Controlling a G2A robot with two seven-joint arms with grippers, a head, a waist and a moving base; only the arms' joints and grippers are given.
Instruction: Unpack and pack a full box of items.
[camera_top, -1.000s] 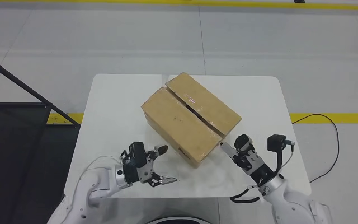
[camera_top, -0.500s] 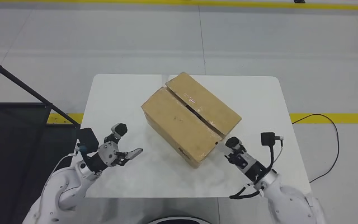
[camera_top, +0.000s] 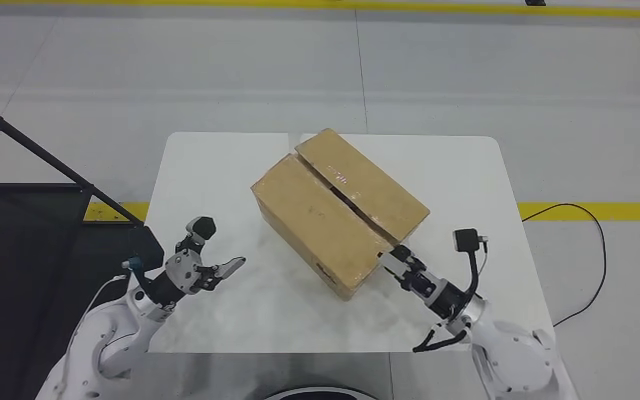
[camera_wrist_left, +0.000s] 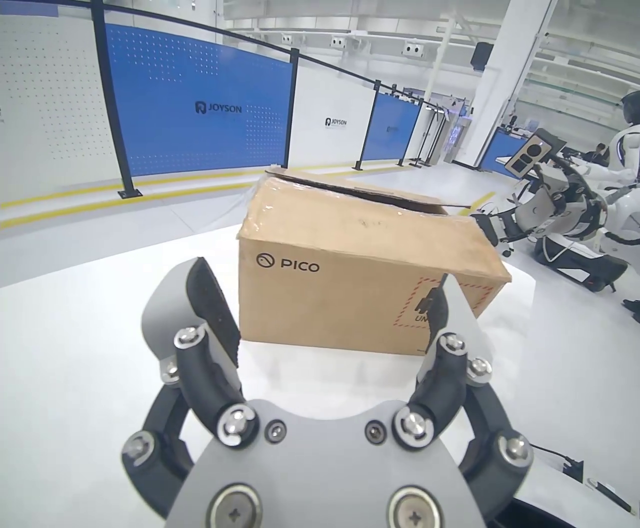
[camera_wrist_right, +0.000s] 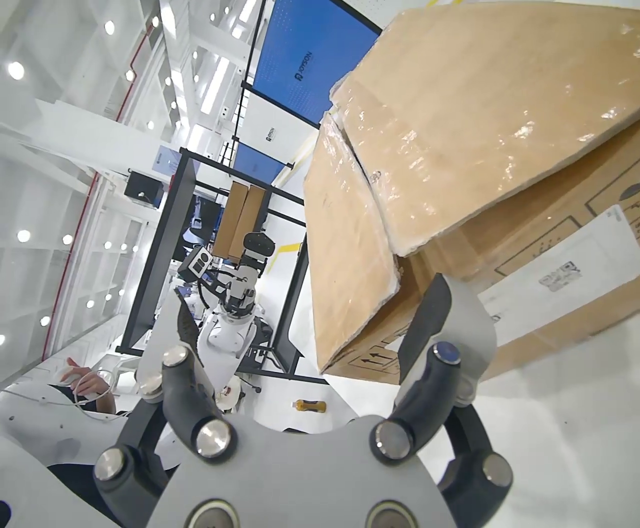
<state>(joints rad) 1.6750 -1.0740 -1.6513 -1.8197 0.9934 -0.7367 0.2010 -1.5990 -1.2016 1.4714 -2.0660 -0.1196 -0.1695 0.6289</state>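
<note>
A brown cardboard box (camera_top: 340, 208) lies askew in the middle of the white table (camera_top: 200, 170), its two top flaps folded down with a seam between them. My left gripper (camera_top: 218, 247) hovers open over the table to the left of the box, apart from it and facing its long printed side (camera_wrist_left: 360, 280); its fingers (camera_wrist_left: 210, 305) hold nothing. My right gripper (camera_top: 395, 257) is open at the box's near right corner. In the right wrist view the taped flap corner (camera_wrist_right: 360, 320) sits between the two fingers of my right gripper (camera_wrist_right: 310, 325), and that flap's edge is slightly lifted.
The table's front edge runs beneath both arms. A black frame (camera_top: 40, 190) stands to the left of the table. A black cable (camera_top: 590, 260) loops on the floor at the right. White table surface lies on both sides of the box.
My left arm has swung left, away from the box, and turned to face its side. My right gripper has moved in to the box's near right corner.
</note>
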